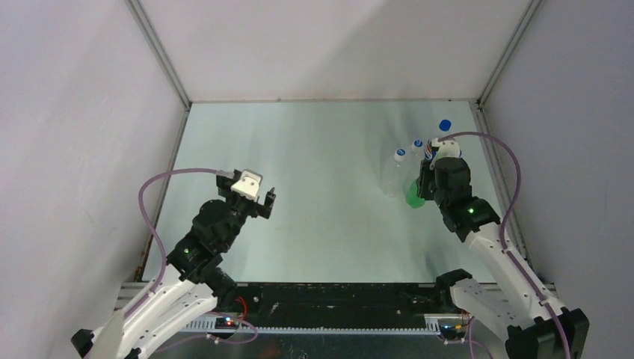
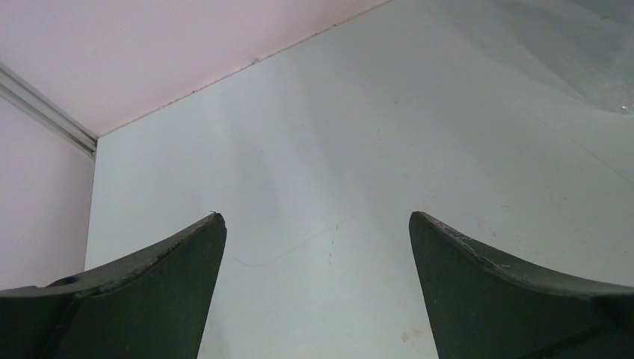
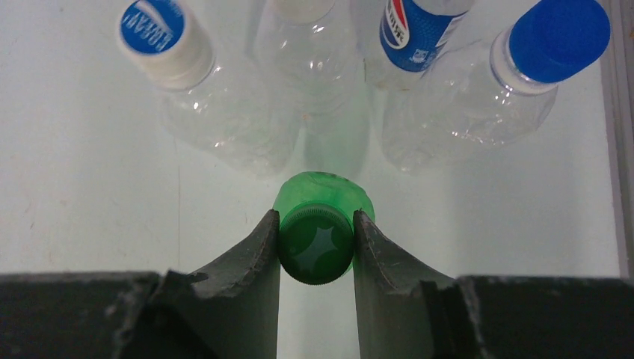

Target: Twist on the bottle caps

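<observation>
My right gripper (image 3: 315, 217) is shut on the dark green cap (image 3: 315, 252), one finger on each side. The cap sits on the neck of the translucent green bottle (image 3: 323, 191), which stands upright at the table's right (image 1: 413, 197). The right gripper (image 1: 425, 187) is over that bottle in the top view. A clear unlabelled bottle (image 3: 308, 63) stands just behind it. Its top is cut off by the frame edge, so I cannot tell whether the white cap is on it. My left gripper (image 2: 314, 218) is open and empty above bare table at the left (image 1: 263, 199).
Around the clear bottle stand a clear bottle with a blue-topped white cap (image 3: 154, 31), a bottle with a red-blue label (image 3: 416, 34) and a clear bottle with a bright blue cap (image 3: 558, 39). The enclosure's right wall rail (image 3: 617, 134) runs close beside them.
</observation>
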You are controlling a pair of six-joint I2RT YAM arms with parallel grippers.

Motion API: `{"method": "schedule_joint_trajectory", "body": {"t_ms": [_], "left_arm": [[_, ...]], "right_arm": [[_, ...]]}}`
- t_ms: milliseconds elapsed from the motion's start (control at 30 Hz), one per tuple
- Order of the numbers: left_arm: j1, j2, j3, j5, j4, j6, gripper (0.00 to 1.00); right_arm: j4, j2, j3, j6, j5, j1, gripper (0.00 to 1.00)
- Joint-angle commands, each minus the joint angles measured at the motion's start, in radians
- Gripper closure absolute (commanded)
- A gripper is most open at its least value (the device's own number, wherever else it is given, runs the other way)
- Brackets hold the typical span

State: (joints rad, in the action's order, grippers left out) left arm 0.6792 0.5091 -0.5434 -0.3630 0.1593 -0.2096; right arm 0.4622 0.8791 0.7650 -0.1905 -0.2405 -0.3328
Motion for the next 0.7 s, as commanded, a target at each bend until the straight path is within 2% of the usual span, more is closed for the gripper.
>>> {"method": "schedule_joint_trajectory", "body": {"t_ms": [0, 200, 367, 500, 667], "left_arm": [[-0.007, 0.000, 0.008, -0.006, -0.045, 0.009, 0.00], [-0.006, -0.008, 0.014, 0.007, -0.054, 0.004, 0.00], [-0.006, -0.008, 0.017, 0.010, -0.058, 0.004, 0.00], [-0.006, -0.007, 0.017, 0.016, -0.059, 0.001, 0.00], [-0.007, -0.008, 0.017, 0.023, -0.062, 0.001, 0.00]], "right_arm": [[-0.147, 0.043, -0.018, -0.028, 0.002, 0.032, 1.00], [-0.169, 0.085, -0.034, -0.022, 0.007, 0.044, 1.00], [-0.152, 0.122, -0.040, -0.018, 0.019, 0.046, 0.93], [-0.145, 0.130, -0.041, -0.025, 0.027, 0.047, 0.85], [-0.134, 0.129, -0.041, -0.025, 0.025, 0.047, 0.66]]}}
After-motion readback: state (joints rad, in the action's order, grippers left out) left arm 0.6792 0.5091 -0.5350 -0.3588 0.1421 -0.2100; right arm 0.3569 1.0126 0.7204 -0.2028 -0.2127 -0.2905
